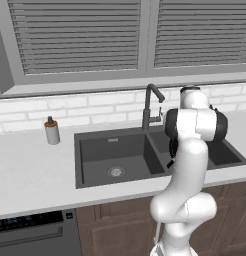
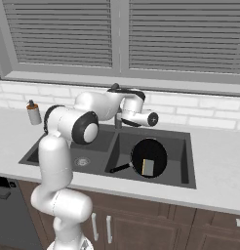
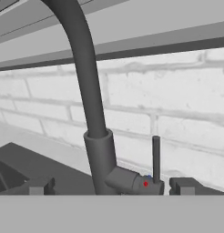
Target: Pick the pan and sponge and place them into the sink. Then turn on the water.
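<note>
Grey soap bottle (image 1: 52, 131) on counter (image 1: 30, 175), left of sink (image 1: 95, 150).

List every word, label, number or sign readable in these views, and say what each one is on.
No readable text on anything.
faucet: no words; its lever base carries a red dot and a blue dot.
soap bottle: no label visible.
dishwasher: control panel shows tiny marks, too small to read.

Black pan (image 2: 149, 155) – maybe tan sponge (image 2: 148, 167), dark grey sink (image 1: 95, 150), white brick wall (image 3: 177, 109)
</note>
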### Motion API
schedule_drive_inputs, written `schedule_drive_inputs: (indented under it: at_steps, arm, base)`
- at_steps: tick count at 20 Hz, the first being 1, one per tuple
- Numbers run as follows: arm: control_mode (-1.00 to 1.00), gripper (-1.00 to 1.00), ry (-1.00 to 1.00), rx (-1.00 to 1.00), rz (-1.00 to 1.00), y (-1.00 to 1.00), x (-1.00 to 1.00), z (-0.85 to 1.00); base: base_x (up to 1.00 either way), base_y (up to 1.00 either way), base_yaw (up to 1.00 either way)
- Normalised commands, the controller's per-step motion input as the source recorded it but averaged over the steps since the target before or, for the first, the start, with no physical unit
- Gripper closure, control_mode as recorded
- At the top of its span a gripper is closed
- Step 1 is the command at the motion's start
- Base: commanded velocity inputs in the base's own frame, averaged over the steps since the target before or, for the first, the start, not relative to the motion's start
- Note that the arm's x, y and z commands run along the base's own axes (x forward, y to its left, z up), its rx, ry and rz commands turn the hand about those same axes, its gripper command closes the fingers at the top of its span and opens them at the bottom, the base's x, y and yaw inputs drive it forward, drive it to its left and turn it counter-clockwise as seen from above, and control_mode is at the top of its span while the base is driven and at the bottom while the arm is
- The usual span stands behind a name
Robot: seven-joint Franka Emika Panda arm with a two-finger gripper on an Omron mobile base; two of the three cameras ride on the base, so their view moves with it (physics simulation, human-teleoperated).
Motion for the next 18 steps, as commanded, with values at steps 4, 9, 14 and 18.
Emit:
schedule_drive_inputs:
  at_steps: [4,9,14,18]
  arm:
    - [-1.00,-1.00,0.00,0.00,0.00,0.00,0.14,-0.01]
    - [-1.00,-1.00,0.00,0.00,0.00,0.00,0.04,-0.04]
    - [-1.00,-1.00,0.00,0.00,0.00,0.00,0.11,-0.01]
    - [-1.00,-1.00,0.00,0.00,0.00,0.00,0.16,-0.05]
  base:
    - [0.00,0.00,0.00]
    - [0.00,0.00,0.00]
    - [0.00,0.00,0.00]
    - [0.00,0.00,0.00]
